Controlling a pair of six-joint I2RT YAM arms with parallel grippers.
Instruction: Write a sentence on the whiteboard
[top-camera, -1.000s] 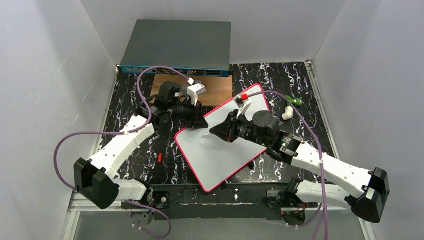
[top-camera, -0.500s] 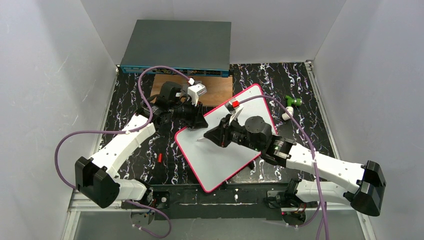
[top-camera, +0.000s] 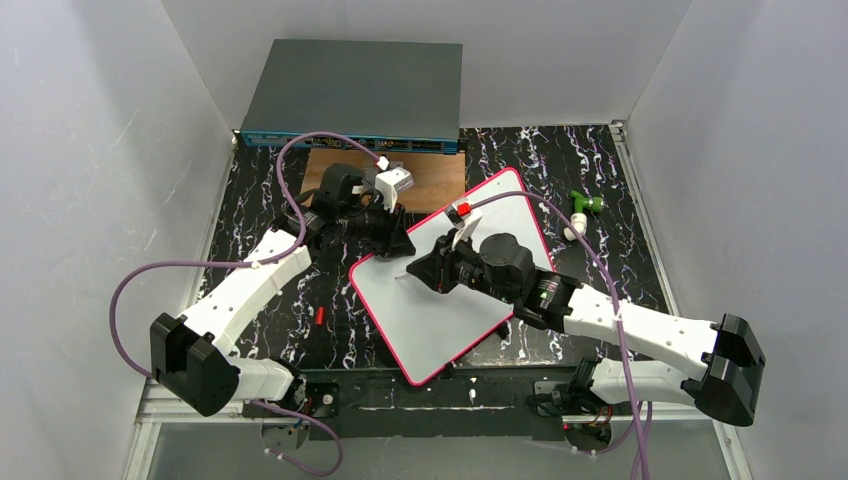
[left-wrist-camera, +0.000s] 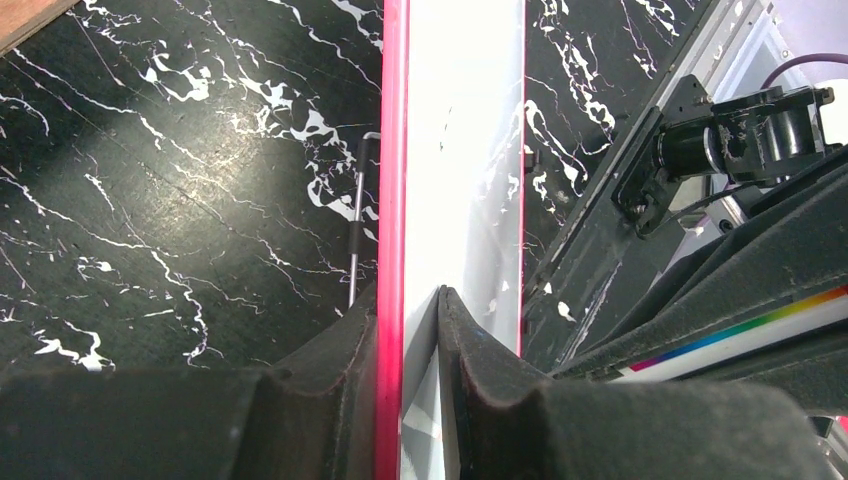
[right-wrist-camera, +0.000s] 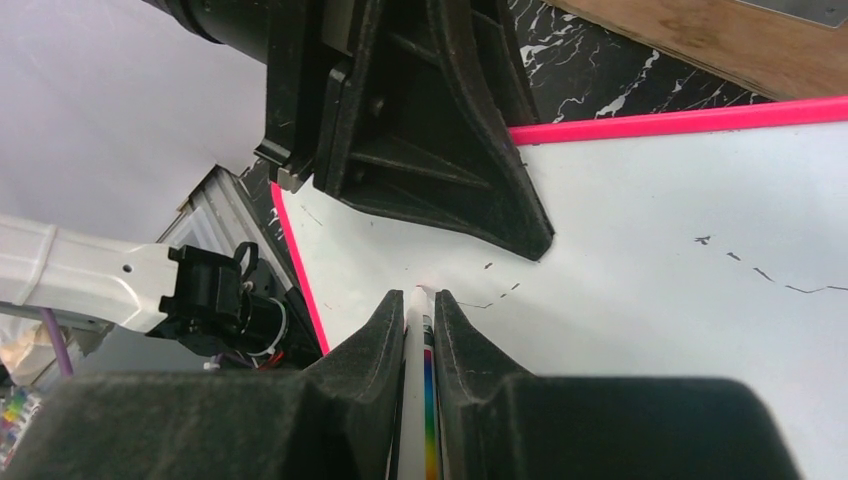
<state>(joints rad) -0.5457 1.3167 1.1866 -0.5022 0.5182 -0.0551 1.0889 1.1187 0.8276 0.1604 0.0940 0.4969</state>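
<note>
The whiteboard (top-camera: 440, 310), white with a pink-red rim, lies tilted on the black marbled table. My left gripper (top-camera: 392, 243) is shut on its far left edge; in the left wrist view the pink rim (left-wrist-camera: 392, 200) runs between the pads. My right gripper (top-camera: 425, 272) is shut on a white marker (right-wrist-camera: 416, 330) with a rainbow stripe. The marker's tip touches the board (right-wrist-camera: 650, 300) near its upper left corner, close to the left gripper. Faint thin marks (right-wrist-camera: 760, 272) show on the board surface.
A grey network switch box (top-camera: 355, 95) sits at the back, with a brown wooden board (top-camera: 430, 185) in front of it. A green and white object (top-camera: 580, 205) lies at the right. A small red item (top-camera: 319, 315) lies left of the whiteboard, and a thin metal rod (left-wrist-camera: 355, 240) behind it.
My right gripper has moved slightly left with the marker. The left gripper and the board have stayed put.
</note>
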